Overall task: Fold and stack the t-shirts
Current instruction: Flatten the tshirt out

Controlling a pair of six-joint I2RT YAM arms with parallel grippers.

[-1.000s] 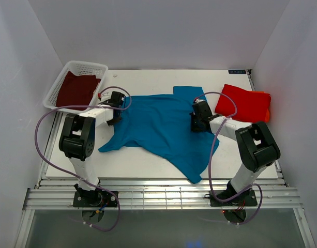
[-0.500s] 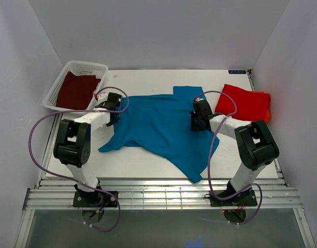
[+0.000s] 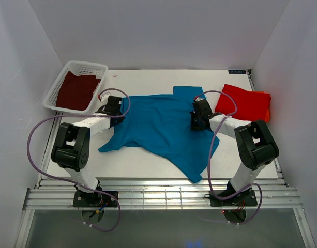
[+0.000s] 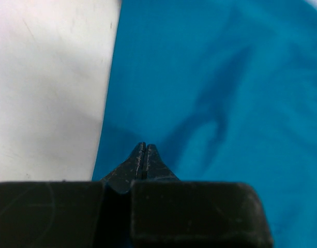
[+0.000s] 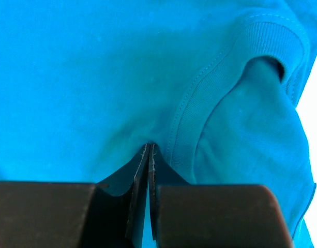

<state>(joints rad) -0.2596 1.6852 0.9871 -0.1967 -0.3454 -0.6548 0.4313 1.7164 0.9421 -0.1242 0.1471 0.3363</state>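
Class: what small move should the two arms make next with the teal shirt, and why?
Probably lift both pincers slightly together. The left pincer is shut at the side edge of the teal t-shirt, the right pincer is shut on cloth beside its collar, and the shirt lies spread out, unfolded.

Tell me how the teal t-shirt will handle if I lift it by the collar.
Probably floppy: the teal t-shirt lies in soft creases and puckers toward the right gripper beside the collar. It would likely drape and sag rather than hold shape. It looks like thin cloth, so probably light.
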